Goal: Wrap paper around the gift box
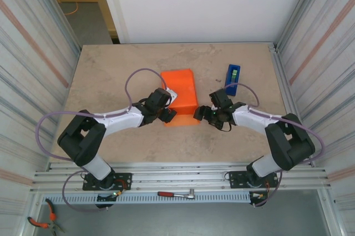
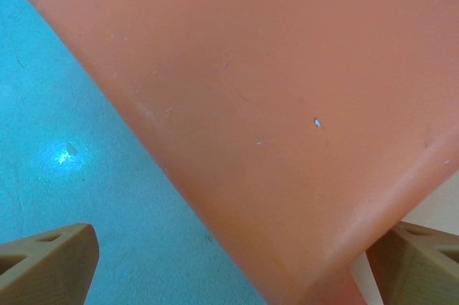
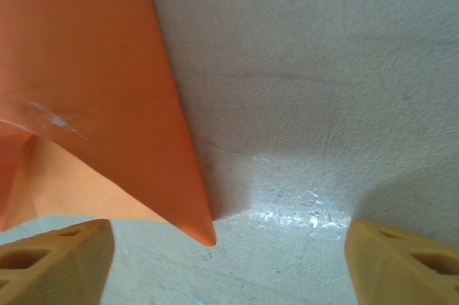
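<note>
Straddling a corner of the paper (image 2: 287, 104) with the left claw (image 2: 231, 262), jaws released wide. Likewise released at the right claw (image 3: 229, 247), paper tip between its fingers (image 3: 54, 258), ungripped.

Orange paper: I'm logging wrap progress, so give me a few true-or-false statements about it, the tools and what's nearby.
1. The paper lies folded in a bundle on the table. True.
2. The blue tape dispenser stands left of the paper. False: it stands to its right.
3. The right tool is shut on a paper corner. False: its fingers stand wide apart, with the corner ungripped between them.
4. The left tool is open at the paper's near left corner. True.
</note>
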Motion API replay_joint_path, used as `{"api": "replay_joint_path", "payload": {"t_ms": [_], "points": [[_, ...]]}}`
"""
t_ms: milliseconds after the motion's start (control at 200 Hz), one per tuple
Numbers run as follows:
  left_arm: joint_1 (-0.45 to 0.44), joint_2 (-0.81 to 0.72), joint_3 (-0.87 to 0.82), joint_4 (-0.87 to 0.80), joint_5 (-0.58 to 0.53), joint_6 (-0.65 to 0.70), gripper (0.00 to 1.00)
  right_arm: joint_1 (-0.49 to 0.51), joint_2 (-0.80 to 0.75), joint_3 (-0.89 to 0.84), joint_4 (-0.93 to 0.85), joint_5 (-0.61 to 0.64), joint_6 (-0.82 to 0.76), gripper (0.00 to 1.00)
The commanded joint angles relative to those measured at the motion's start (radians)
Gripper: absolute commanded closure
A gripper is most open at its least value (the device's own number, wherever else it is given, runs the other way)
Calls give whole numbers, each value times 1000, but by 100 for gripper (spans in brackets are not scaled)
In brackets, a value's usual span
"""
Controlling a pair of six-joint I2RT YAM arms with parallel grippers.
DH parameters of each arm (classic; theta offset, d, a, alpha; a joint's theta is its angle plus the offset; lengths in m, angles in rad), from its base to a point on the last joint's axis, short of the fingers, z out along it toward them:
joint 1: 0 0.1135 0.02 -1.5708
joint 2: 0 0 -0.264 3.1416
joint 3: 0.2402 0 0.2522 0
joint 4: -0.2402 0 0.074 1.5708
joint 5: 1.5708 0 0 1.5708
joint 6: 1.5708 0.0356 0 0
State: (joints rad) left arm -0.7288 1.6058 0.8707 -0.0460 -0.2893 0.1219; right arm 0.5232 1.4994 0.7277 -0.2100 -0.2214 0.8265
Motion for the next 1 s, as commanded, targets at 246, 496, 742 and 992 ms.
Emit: {"api": "replay_joint_path", "payload": {"t_ms": [246, 496, 742, 992], "points": [[-19, 22, -21, 48, -39, -9, 5, 21, 85, 63, 18, 7, -15, 46], [-25, 25, -21, 47, -44, -5, 5, 32, 117, 75, 30, 1, -15, 57], [-27, 29, -19, 45, -48, -4, 5, 49, 136, 85, 34, -9, -13, 61], [-29, 31, -19, 44, -50, -3, 6, 64, 136, 85, 36, -3, -9, 61]]}}
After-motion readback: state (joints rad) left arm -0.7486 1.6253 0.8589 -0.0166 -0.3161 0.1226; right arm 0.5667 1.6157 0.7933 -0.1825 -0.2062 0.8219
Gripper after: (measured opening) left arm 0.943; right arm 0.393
